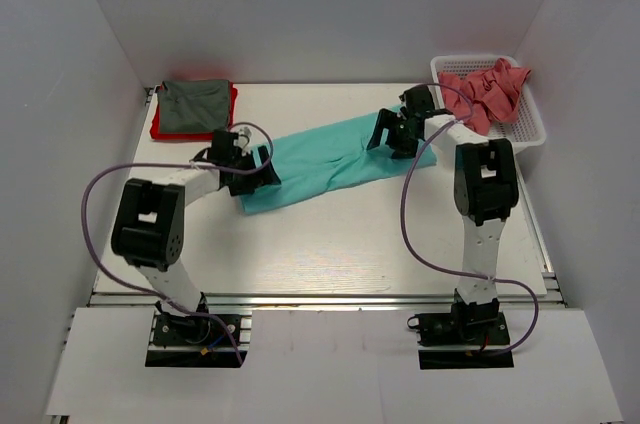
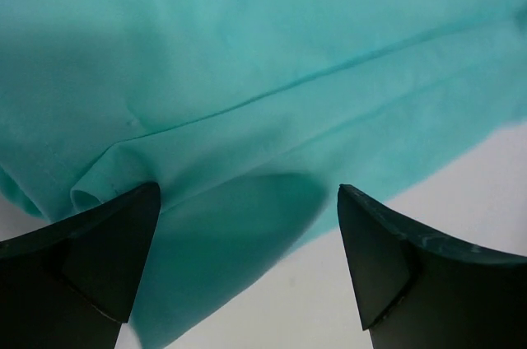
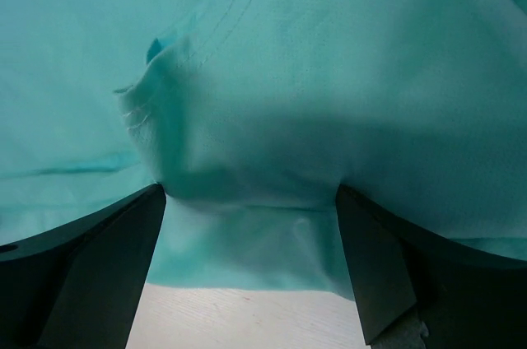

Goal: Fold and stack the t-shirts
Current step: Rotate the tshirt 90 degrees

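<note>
Teal-green t-shirt (image 1: 335, 159) lies diagonally mid-frame on table (image 1: 330, 254). Left gripper (image 1: 250, 172) over its lower-left end, right gripper (image 1: 395, 134) over its upper-right end; both jaws spread wide, clamping nothing. Dark grey t-shirt (image 1: 195, 104) atop red t-shirt (image 1: 158, 129), upper left. Salmon-pink t-shirts (image 1: 485, 92) in basket (image 1: 535, 134), upper right.

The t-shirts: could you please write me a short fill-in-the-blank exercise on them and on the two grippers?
The teal-green t-shirt lies stretched out between the left gripper and the right gripper, both with jaws ____.
On the bright red t-shirt lies a folded t-shirt coloured dark ____.
The white mesh basket holds t-shirts coloured salmon-____.
Missing words: open; grey; pink.
</note>
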Available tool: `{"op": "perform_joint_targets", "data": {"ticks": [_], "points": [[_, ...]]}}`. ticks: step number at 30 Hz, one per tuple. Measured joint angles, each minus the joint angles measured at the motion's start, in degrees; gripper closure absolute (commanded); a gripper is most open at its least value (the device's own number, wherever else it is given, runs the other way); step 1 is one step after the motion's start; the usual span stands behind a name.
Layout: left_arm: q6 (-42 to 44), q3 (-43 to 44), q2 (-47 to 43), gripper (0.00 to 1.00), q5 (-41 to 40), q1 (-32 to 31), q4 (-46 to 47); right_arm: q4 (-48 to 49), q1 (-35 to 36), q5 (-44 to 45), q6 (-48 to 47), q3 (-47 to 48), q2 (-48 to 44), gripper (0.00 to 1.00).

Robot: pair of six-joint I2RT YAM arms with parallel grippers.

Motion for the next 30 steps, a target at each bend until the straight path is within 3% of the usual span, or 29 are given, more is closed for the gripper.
{"op": "perform_joint_targets", "data": {"ticks": [4, 10, 13, 16, 19, 23, 30], "points": [[-3.7, -12.5, -9.9, 0.00, 3.9, -5.7, 1.1, 2.8, -0.2, -2.4, -0.6, 2.9, 2.7, 0.10], [-9.0, -23.6, -17.3, 0.00, 22.2, -21.2, -0.4, 6.4, 0.3, -6.3, -3.5, 14.9, 11.7, 0.10], [-9.3, -21.5, -17.8, 0.00, 23.9, -27.8, -8.4, 5.4, 1.1, -9.1, -6.2, 22.1, 16.1, 0.10], [-7.7, -14.7, -17.7, 0.00, 23.2, -29.6, -14.7, 4.5, 2.3, -8.4, -10.1, 22.4, 15.9, 0.10], [-5.6, -7.6, -18.4, 0.00, 23.1, -30.3, -14.0, 2.6, 3.3, -6.9, -12.8, 21.1, 14.1, 0.10], [-2.2, -1.6, -20.4, 0.00, 19.3, -30.9, -13.7, -1.2, 5.0, -4.1, -14.7, 20.1, 9.9, 0.10], [-1.9, 2.4, -25.2, 0.00, -5.7, -29.8, -20.1, -4.2, 10.1, 6.6, -10.6, 13.6, -2.7, 0.10]]}}
